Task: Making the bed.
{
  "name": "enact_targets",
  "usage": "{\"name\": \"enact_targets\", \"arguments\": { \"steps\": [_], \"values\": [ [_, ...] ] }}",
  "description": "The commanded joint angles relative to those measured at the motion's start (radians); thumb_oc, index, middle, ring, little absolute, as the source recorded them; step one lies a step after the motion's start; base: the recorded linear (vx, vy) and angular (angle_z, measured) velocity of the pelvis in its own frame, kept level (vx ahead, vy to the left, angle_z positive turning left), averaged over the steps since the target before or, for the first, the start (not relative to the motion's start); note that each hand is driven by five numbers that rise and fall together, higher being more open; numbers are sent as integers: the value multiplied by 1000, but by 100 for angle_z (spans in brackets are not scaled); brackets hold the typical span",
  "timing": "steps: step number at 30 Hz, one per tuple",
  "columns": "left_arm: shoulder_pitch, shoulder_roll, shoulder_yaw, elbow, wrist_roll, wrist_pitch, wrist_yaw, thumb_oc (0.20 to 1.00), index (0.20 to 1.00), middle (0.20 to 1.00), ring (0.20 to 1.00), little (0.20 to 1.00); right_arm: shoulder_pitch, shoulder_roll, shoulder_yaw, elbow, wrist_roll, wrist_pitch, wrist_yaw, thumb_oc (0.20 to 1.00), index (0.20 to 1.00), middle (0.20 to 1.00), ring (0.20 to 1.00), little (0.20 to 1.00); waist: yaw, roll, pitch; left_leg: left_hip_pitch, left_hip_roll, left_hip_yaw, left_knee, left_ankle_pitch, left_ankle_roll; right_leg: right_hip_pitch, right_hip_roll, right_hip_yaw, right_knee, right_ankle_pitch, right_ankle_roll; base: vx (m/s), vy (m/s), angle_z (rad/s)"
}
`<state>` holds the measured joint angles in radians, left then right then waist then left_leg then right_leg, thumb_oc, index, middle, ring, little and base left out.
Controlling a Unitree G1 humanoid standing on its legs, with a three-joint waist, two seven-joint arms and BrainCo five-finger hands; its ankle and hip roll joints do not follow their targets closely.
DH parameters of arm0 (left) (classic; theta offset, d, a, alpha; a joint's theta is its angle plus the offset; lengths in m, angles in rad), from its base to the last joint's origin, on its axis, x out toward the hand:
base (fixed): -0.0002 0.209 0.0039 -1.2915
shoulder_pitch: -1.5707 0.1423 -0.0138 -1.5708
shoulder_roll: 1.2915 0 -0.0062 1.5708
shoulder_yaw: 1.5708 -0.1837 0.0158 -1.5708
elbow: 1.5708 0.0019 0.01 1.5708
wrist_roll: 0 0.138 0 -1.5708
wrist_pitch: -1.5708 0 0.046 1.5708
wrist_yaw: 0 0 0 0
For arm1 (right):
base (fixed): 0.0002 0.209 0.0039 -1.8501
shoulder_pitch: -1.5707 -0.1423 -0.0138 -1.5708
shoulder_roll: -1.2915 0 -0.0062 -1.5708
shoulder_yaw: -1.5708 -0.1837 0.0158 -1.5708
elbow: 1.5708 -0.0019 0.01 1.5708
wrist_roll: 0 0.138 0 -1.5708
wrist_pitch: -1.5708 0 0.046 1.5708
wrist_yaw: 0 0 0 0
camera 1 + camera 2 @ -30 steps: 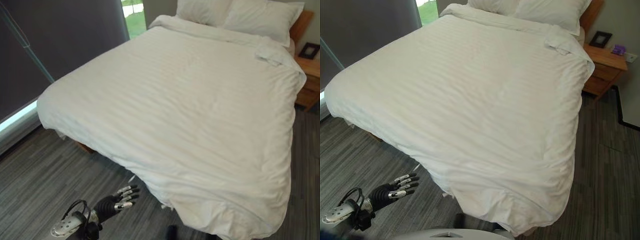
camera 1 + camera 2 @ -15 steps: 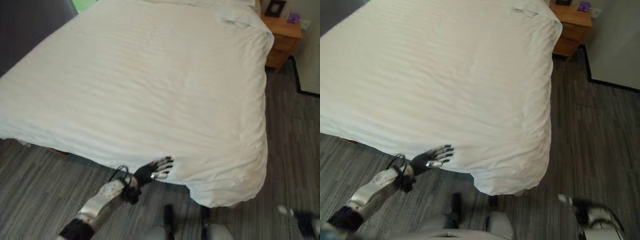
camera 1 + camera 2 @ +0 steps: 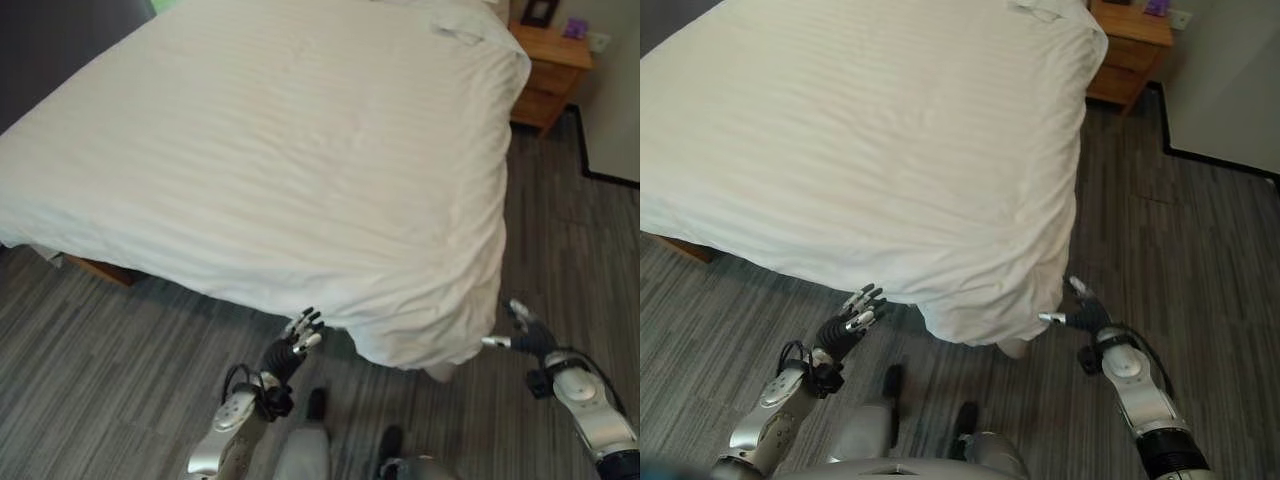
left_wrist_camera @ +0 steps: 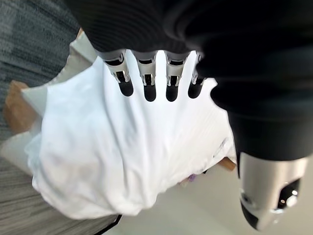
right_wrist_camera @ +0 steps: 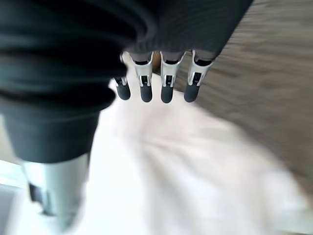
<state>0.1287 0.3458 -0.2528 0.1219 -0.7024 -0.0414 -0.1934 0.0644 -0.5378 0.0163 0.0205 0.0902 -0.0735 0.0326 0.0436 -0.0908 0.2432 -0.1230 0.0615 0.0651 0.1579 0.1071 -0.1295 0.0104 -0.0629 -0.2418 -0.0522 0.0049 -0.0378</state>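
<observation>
A white striped duvet [image 3: 290, 150] covers the bed, and its near corner [image 3: 420, 335] hangs bunched over the foot toward the floor. My left hand [image 3: 290, 345] is open with fingers straight, just below the duvet's hanging edge and left of the corner. In the left wrist view the fingers [image 4: 146, 81] point at the white cloth [image 4: 122, 161] without holding it. My right hand [image 3: 525, 330] is open to the right of the corner, a short gap away. Its fingers [image 5: 154, 83] are spread above the duvet [image 5: 195, 181] in the right wrist view.
A wooden nightstand [image 3: 550, 60] stands at the far right beside the bed head. Grey plank floor [image 3: 110, 350] runs along the foot and the right side. A wooden bed frame corner [image 3: 100, 270] shows under the duvet at the left.
The camera has shifted to the right. My left hand has moved sideways near the duvet edge. My right hand has risen into clear sight beside the hanging corner.
</observation>
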Motion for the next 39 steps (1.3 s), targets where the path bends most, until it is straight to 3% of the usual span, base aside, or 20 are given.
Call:
{"name": "enact_targets", "arguments": {
  "steps": [1, 4, 6, 9, 11, 12, 13, 16, 23, 32, 39],
  "values": [
    [-23, -3, -15, -57, 8, -45, -9, 1000, 1000, 1000, 1000, 1000, 2, -39, -38, -18, 9, -46, -13, 1000, 1000, 1000, 1000, 1000, -17, 16, -46, 11, -10, 29, -50, -47, 75, 56, 2, 31, -31, 5, 120, 33, 67, 27],
    [-6, 14, -23, -69, 40, -46, -11, 1000, 1000, 1000, 1000, 1000, 16, -17, -41, -45, 17, -36, -5, 1000, 1000, 1000, 1000, 1000, -32, 35, -89, 105, -28, 15, -229, -33, 84, 47, 12, 32, -27, 11, 134, 22, 116, 22],
    [12, 19, -16, -77, 32, -44, -15, 1000, 1000, 1000, 1000, 1000, 24, -5, -41, -62, 35, -38, 3, 1000, 1000, 1000, 1000, 1000, -34, 37, -108, 116, -31, 17, -245, -42, 88, 46, 8, 34, -30, 15, 140, 23, 111, -1],
    [33, 17, -13, -77, 16, -44, -16, 1000, 1000, 1000, 1000, 1000, 3, 52, -30, -42, 173, -60, 4, 1000, 1000, 1000, 1000, 1000, -26, 38, -121, 120, -39, 16, -245, -51, 96, 48, 0, 38, -33, 22, 148, 10, 74, -3],
    [39, 30, -24, -89, -6, -43, -12, 1000, 1000, 1000, 1000, 1000, -72, 139, -11, 9, 448, -106, -7, 1000, 1000, 1000, 1000, 1000, -6, 36, -117, 115, -46, 13, -245, -55, 103, 44, -10, 39, -29, 29, 154, -2, 64, -3],
    [39, 31, -24, -90, -6, -43, -12, 1000, 1000, 1000, 1000, 1000, -74, 138, -10, 11, 451, -107, -6, 564, 564, 564, 564, 564, -6, 35, -116, 116, -46, 13, -245, -56, 103, 44, -10, 39, -29, 29, 154, -6, 45, 2],
    [47, 50, -34, -102, -15, -43, -9, 1000, 1000, 1000, 1000, 1000, -131, 187, 15, 34, 609, -139, -4, 200, 200, 200, 200, 200, 13, 31, -110, 109, -50, 10, -245, -56, 106, 39, -15, 39, -30, 35, 157, -7, 24, 3],
    [52, 74, -37, -115, -33, -38, -2, 1000, 1000, 1000, 1000, 1000, -229, 205, 47, 39, 742, -156, -2, 200, 200, 200, 200, 200, 44, 26, -93, 91, -55, 2, -245, -52, 107, 22, -20, 36, -32, 44, 161, -24, 26, 6],
    [50, 123, -89, -136, -41, -31, -23, 1000, 1000, 1000, 1000, 1000, -483, 182, 77, 217, 840, -198, -50, 200, 200, 200, 200, 200, 112, 38, -43, 27, -67, -31, -245, -34, 108, -27, -27, 13, -35, 61, 167, -34, 5, 14],
    [18, 143, -136, -138, -59, -34, -12, 1000, 1000, 1000, 1000, 1000, -687, 136, 38, 440, 917, -224, -112, 200, 200, 200, 200, 200, 143, 67, 9, -55, -78, -59, -245, -11, 105, -99, -32, 1, -35, 83, 168, -33, 9, 9],
    [6, 137, -125, -128, -65, -35, 14, 1000, 1000, 1000, 1000, 1000, -661, 176, -40, 570, 989, -243, -147, 200, 200, 200, 200, 200, 141, 91, 29, -89, -84, -63, -245, -7, 105, -137, -33, 5, -35, 89, 171, 5, 12, 3]
  ]
}}
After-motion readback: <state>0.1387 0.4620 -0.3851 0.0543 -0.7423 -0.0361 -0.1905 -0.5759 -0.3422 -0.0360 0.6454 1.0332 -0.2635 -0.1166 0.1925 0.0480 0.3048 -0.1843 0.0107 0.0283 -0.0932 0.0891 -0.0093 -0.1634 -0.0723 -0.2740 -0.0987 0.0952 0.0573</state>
